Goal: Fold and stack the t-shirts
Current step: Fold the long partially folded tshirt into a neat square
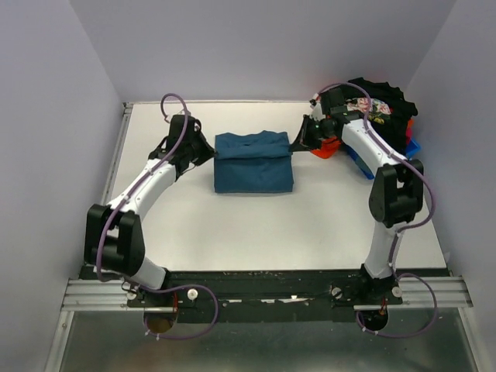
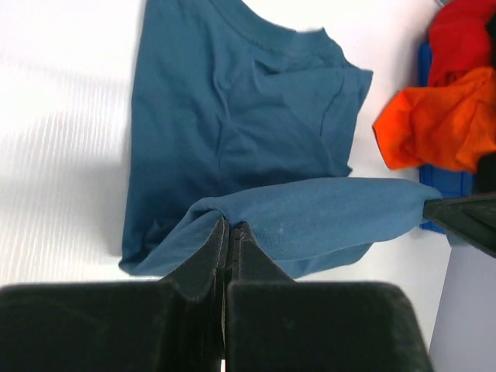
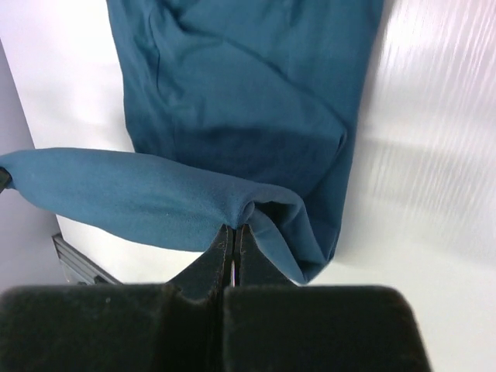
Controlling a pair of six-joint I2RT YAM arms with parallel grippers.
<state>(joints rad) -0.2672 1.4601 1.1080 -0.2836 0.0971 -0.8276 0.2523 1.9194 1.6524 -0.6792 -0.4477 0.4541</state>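
Both my jaws are clenched on the teal shirt [image 1: 253,163], one pair at each end of the same folded edge. The shirt lies in the middle of the counter [image 1: 232,232], doubled into a rough rectangle, with a crease running across it from left to right. My left arm [image 1: 147,186] reaches in from the left and my left jaws pinch the cloth at the shirt's left side. My right arm [image 1: 372,147] bends in from the right and my right jaws pinch it at the right side.

From my left wrist, the tips are pressed together with a fold of the teal shirt [image 2: 232,116] caught between them. A band of cloth stretches from there across to the black tip of my right jaws at the picture's edge. The rest lies flat on the counter beyond that band, with a sleeve and the neckline showing. From my right wrist the teal shirt [image 3: 248,93] looks much the same: tips tight on a bunched fold, the band running off to the left.

The other shirts sit heaped at the far right of the counter, just beside my right jaws. A black shirt [image 1: 380,105] with a pale print lies on top, an orange shirt [image 1: 327,147] is at the heap's near left, and a blue bin [image 1: 413,146] peeks out at the side.
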